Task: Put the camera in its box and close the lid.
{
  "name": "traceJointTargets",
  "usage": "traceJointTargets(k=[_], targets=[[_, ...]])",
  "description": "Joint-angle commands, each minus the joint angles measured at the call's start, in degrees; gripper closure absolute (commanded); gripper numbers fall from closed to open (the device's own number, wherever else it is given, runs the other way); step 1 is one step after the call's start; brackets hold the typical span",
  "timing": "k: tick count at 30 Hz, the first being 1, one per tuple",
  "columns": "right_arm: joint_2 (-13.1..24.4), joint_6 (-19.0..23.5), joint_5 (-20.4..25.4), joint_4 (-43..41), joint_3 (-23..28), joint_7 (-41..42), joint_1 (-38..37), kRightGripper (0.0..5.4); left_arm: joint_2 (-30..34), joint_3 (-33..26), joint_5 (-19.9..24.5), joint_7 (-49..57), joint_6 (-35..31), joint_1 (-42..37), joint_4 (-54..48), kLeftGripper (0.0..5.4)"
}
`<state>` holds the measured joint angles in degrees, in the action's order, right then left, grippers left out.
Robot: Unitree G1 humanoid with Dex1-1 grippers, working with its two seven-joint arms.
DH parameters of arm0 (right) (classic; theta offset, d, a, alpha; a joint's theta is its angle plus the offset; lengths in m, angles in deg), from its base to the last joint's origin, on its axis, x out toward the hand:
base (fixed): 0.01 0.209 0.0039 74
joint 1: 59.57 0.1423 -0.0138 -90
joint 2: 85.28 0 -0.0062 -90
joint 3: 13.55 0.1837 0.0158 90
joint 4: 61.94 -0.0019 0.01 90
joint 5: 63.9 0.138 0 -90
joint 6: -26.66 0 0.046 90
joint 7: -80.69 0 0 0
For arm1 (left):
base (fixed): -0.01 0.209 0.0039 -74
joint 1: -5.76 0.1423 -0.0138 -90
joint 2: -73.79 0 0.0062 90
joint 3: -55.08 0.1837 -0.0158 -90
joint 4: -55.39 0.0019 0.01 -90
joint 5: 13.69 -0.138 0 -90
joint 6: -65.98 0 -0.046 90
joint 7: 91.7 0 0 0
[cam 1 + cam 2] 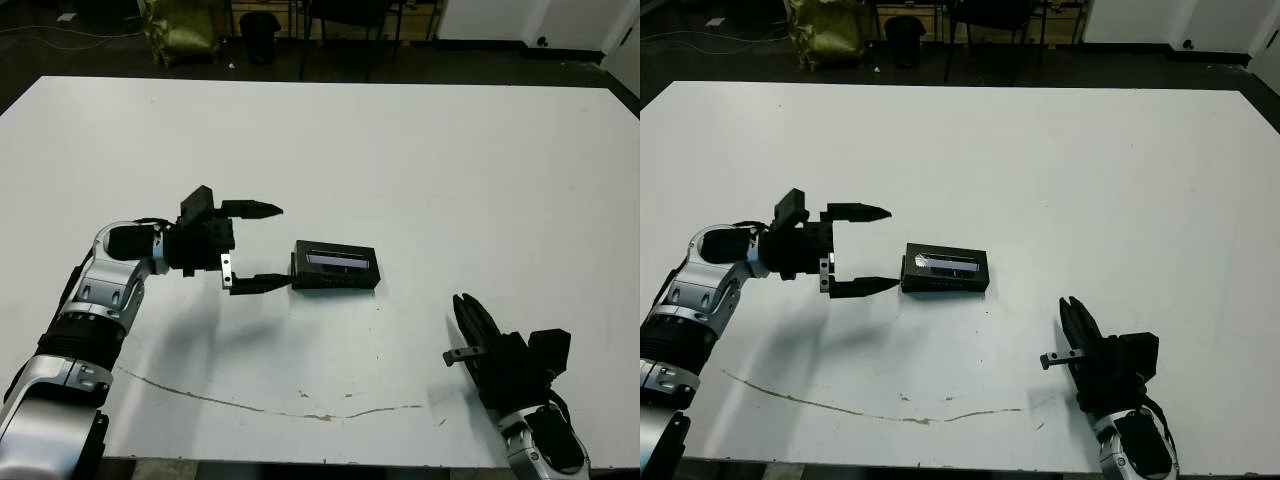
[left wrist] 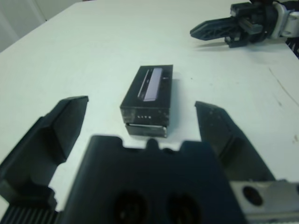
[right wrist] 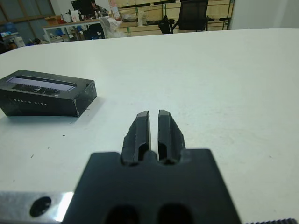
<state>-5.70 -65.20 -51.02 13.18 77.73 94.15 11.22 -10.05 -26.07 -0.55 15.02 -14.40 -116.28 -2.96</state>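
The box [image 1: 335,267] is sitting near the middle of the matte white counter [image 1: 420,160], a boxy black oblong with the lid [image 2: 152,86] on top, its glossy pale purplish strip catching the light. The left gripper [image 1: 262,247] is hovering just beside its short end, blunt black fingers [image 1: 252,209] spread wide, grasping nothing. The right gripper [image 3: 153,129] is lying well apart toward the near edge, tapered fingers [image 3: 140,130] pressed nearly together, empty.
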Motion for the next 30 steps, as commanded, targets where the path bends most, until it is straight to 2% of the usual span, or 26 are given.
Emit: traceJointTargets(k=[1, 5, 17, 26, 30], targets=[[0.2, 2.6, -0.6, -0.1, 0.1, -1.0, -1.2, 5.40, -0.1, 0.9, -1.4, -0.8, 0.3, -1.0, 1.9, 0.01], [0.0, 1.8, 0.5, 0.4, 0.3, -0.2, -1.2, 5.40, -0.6, 0.9, -1.3, -1.4, 1.1, -1.7, 2.8, 0.01], [0.3, 1.8, -0.8, 0.3, 0.1, -0.7, -1.3, 5.40, -2.2, 1.1, -2.2, -1.0, 1.5, -3.1, 4.8, 0.01], [0.1, 1.2, 0.7, 0.9, 0.3, 0.3, -1.2, 5.40, -2.8, 1.3, -3.2, -0.2, 1.5, -3.7, 5.2, 0.01], [0.1, 1.4, -0.6, 0.7, 0.1, -0.6, -1.3, 5.40, -3.0, 1.4, -3.2, -0.1, 0.7, -3.7, 5.0, 0.01]])
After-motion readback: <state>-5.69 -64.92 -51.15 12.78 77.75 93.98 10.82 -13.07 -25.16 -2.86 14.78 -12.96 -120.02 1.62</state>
